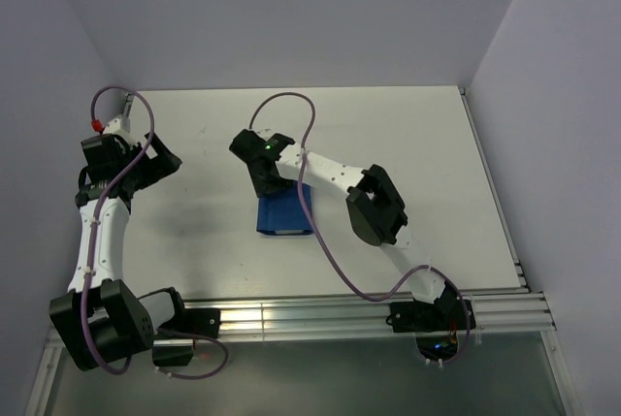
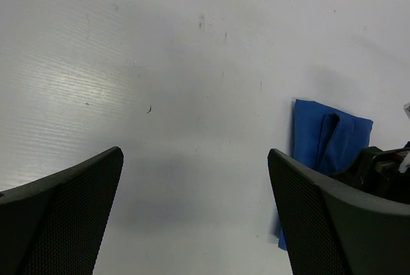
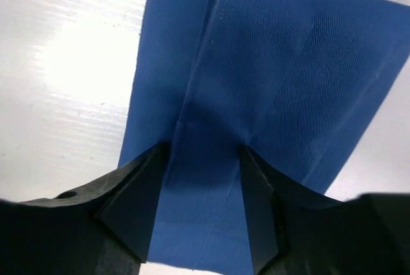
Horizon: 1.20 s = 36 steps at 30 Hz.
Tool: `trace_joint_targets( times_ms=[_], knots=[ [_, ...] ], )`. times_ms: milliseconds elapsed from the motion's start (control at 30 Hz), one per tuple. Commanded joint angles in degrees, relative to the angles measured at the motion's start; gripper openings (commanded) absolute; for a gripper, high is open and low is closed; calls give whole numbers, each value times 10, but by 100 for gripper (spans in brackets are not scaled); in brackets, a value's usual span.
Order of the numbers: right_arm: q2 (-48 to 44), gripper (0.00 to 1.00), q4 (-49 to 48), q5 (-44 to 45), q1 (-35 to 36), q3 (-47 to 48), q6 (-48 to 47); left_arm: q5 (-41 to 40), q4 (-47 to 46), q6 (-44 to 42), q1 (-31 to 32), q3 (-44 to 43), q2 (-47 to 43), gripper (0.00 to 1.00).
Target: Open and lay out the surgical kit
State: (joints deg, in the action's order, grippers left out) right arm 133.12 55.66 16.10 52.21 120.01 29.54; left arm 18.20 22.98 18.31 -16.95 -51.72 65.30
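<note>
The surgical kit is a folded royal-blue cloth bundle lying wrapped at the middle of the white table. My right gripper is down on its far edge. In the right wrist view the kit fills the picture, and the right gripper stands open with both fingertips touching the cloth and a flat folded band running between them. My left gripper hovers at the left, open and with nothing between its fingers. From there the kit shows to its right. The contents of the wrap are hidden.
A ribbed aluminium rail runs along the near table edge between the arm bases. Pale walls close in the back and both sides. The right arm's black wrist sits over the bundle's right part in the left wrist view.
</note>
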Motion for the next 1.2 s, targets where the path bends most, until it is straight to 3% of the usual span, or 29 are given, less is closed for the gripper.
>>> trace_joint_targets(
  times_ms=[0, 167, 400, 533, 733, 800, 1067, 1167],
  knots=[
    [21, 57, 2, 13, 4, 25, 5, 11, -21, 2, -3, 1, 1, 99],
    [16, 35, -2, -3, 3, 16, 3, 11, -23, 2, -3, 2, 1, 99],
    [-29, 20, -5, -42, -13, 15, -3, 12, -15, -4, -4, -6, 3, 99],
    [-73, 0, -14, -90, -41, -2, -9, 29, -22, -18, -3, -6, 0, 99],
    [-143, 0, -51, -156, -103, -79, -14, 31, -61, -60, -3, -5, -18, 97],
    [-171, 0, -81, -221, -125, -110, -26, 46, -75, -86, -3, -4, -22, 95],
    [-267, 0, -171, -341, -227, -326, -56, 62, -51, -156, 33, -30, -3, 85],
    [-292, 11, -188, -347, -250, -383, -67, 23, -47, -158, 77, -34, 0, 84]
  ],
)
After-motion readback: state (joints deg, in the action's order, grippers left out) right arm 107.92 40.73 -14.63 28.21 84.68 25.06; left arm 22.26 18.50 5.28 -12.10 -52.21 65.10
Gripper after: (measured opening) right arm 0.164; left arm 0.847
